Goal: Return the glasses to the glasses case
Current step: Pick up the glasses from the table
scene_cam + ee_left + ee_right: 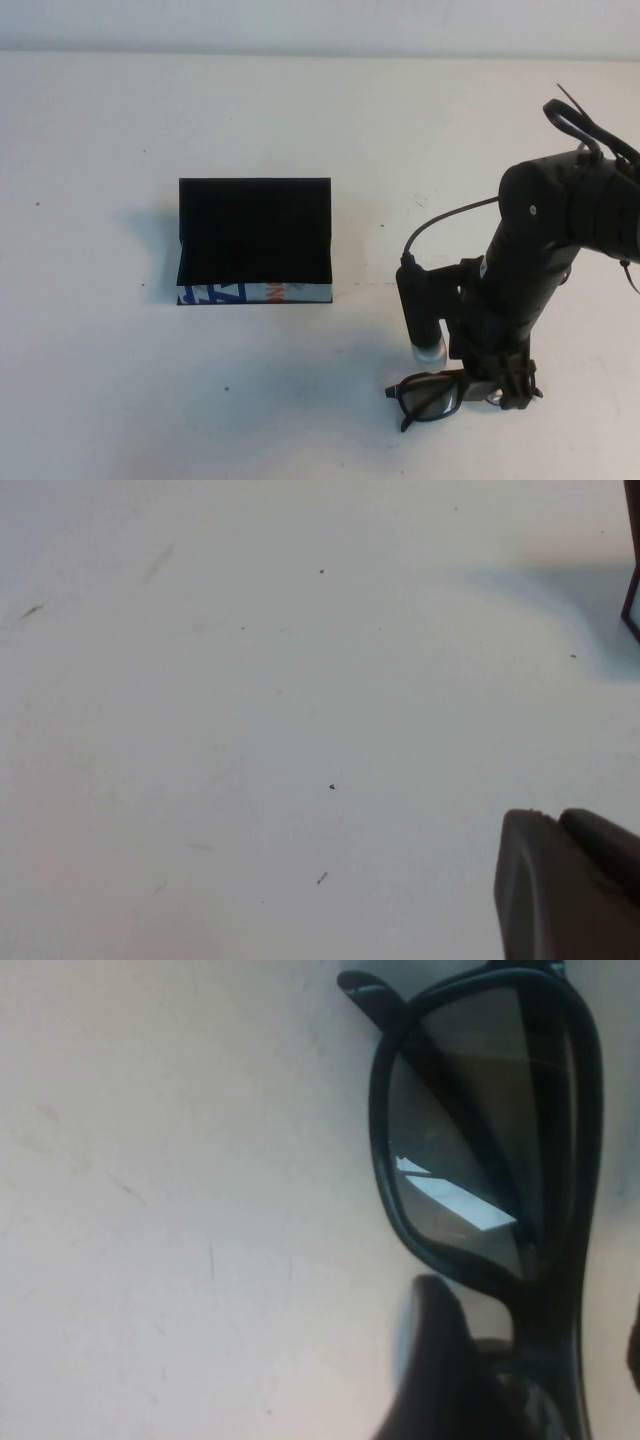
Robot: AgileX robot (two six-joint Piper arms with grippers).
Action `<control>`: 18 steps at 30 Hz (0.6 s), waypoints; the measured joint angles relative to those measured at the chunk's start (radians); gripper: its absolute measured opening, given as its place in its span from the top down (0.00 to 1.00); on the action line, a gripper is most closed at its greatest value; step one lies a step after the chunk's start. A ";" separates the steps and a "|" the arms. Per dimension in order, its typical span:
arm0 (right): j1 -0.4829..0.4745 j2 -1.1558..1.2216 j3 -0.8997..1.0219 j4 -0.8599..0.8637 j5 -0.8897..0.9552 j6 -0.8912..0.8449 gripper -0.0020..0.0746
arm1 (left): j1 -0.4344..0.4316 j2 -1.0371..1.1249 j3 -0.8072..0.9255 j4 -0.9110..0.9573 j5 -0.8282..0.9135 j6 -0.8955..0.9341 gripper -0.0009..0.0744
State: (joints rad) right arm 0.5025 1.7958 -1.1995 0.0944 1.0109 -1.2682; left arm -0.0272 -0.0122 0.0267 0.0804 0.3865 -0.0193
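The glasses lie on the white table at the front right, dark-framed with tinted lenses. My right gripper is down over their right half. In the right wrist view the glasses take up the right half. The right gripper is open with a finger on either side of the frame near the bridge. The glasses case stands left of centre, black on top with a white printed front strip. I cannot tell how far its lid is raised. My left gripper is out of the high view, shut and empty over bare table.
The white table runs back to a pale wall. A cable loops off the right arm. A dark corner of the case shows at the edge of the left wrist view.
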 joint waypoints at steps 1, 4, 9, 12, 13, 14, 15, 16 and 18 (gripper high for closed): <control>0.000 0.002 0.000 0.000 0.000 0.000 0.52 | 0.000 0.000 0.000 0.000 0.000 0.000 0.99; 0.000 0.012 0.000 -0.002 -0.002 -0.002 0.52 | 0.000 0.000 0.000 0.000 0.000 0.000 0.99; 0.000 0.015 0.000 -0.003 -0.004 -0.004 0.53 | 0.000 0.000 0.000 0.000 0.000 0.000 0.99; 0.000 0.015 0.000 -0.003 -0.004 -0.004 0.54 | 0.000 0.000 0.000 0.000 0.000 0.000 0.99; 0.000 0.015 0.000 -0.003 -0.004 -0.004 0.55 | 0.000 0.000 0.000 0.000 0.000 0.000 0.99; 0.000 0.015 0.000 -0.003 -0.004 -0.004 0.55 | 0.000 0.000 0.000 0.000 0.000 0.000 0.99; 0.000 0.015 0.000 -0.005 -0.004 -0.004 0.55 | 0.000 0.000 0.000 0.000 0.000 0.000 0.99; 0.000 0.015 0.000 -0.005 -0.004 -0.004 0.55 | 0.000 0.000 0.000 0.000 0.000 0.000 0.99; 0.000 0.015 0.000 -0.005 -0.004 -0.004 0.55 | 0.000 0.000 0.000 0.000 0.000 0.000 0.99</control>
State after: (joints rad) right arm 0.5025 1.8108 -1.1995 0.0898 1.0067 -1.2721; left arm -0.0272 -0.0122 0.0267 0.0804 0.3865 -0.0193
